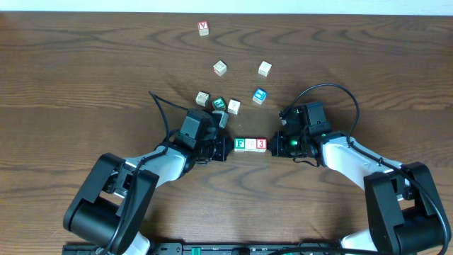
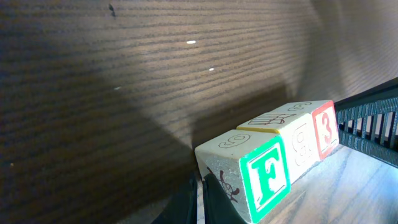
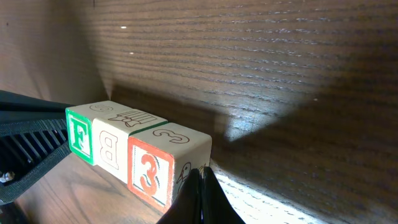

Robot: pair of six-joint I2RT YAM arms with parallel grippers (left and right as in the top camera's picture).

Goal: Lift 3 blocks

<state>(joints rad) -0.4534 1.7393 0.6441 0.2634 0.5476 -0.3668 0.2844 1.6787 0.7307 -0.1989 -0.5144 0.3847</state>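
Note:
Three blocks stand in a tight row at the table's middle: a green-faced "F" block, a pale block with a faint outlined letter, and a red-faced "3" block. My left gripper is shut, its tip against the outer side of the F block. My right gripper is shut too, its tip against the outer side of the 3 block. The row sits squeezed between both tips. Whether it touches the table I cannot tell.
Loose cubes lie behind the row: a green one, pale ones, a blue one and a red one far back. Black cables arc above both wrists.

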